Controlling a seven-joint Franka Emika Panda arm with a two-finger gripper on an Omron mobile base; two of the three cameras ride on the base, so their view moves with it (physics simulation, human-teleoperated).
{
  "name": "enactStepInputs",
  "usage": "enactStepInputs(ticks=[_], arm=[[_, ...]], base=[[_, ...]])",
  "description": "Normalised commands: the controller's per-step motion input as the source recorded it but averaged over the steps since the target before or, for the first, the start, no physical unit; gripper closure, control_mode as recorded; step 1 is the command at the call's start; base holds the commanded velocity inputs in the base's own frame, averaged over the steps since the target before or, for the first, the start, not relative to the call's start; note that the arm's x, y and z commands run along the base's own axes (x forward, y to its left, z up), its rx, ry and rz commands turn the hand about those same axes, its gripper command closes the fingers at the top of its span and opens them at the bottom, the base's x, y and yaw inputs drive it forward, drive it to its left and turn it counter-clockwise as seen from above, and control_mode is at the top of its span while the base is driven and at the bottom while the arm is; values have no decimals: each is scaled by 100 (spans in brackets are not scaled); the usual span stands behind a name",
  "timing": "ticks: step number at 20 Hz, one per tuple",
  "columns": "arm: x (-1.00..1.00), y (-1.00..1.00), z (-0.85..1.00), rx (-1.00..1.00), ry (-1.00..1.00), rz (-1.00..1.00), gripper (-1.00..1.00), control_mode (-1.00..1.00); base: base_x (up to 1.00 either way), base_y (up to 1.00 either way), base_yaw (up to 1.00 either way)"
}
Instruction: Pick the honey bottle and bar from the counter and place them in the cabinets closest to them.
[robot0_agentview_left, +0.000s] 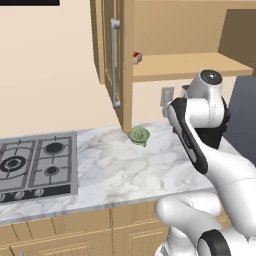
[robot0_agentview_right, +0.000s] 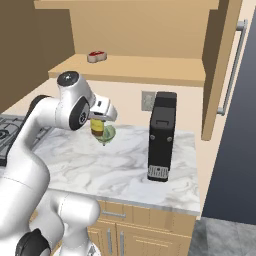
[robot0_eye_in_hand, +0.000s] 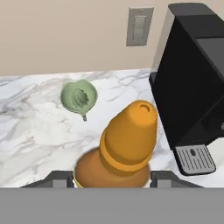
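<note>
My gripper (robot0_agentview_right: 99, 123) is shut on the honey bottle (robot0_agentview_right: 98, 129), an amber bottle with a yellow label, held over the marble counter (robot0_agentview_right: 90, 167) close to the green lump (robot0_agentview_right: 108, 135). In the hand view the honey bottle (robot0_eye_in_hand: 129, 140) stands between my fingertips (robot0_eye_in_hand: 57, 178), its orange neck pointing away from the camera. The red-and-white bar (robot0_agentview_right: 97, 56) lies on the open cabinet's shelf (robot0_agentview_right: 140, 69) above; the bar (robot0_agentview_left: 137, 57) also shows at the shelf's left end, beside the open door (robot0_agentview_left: 114, 60).
A black coffee machine (robot0_agentview_right: 161, 135) stands on the counter's right part, close to the bottle in the hand view (robot0_eye_in_hand: 192, 83). The green lump (robot0_eye_in_hand: 78, 97) lies by the wall, left of a socket (robot0_eye_in_hand: 139, 26). A gas hob (robot0_agentview_left: 35, 162) sits far left. Another cabinet door (robot0_agentview_right: 225, 65) hangs open at right.
</note>
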Motion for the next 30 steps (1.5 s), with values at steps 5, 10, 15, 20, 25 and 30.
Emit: enactStepInputs(ticks=[5,10,15,20,25,30], arm=[[-25,-7,59,0,-5,-1,100,-100],[-26,-12,55,0,-5,0,100,-100],[-18,-9,52,0,-5,-1,100,-100],[-6,-2,51,0,-3,0,100,-100],[-3,-1,46,0,-9,0,100,-100],[-5,0,18,2,-15,0,100,-100]], base=[[0,0,0],[0,0,0],[0,0,0],[0,0,0],[0,0,0],[0,0,0]])
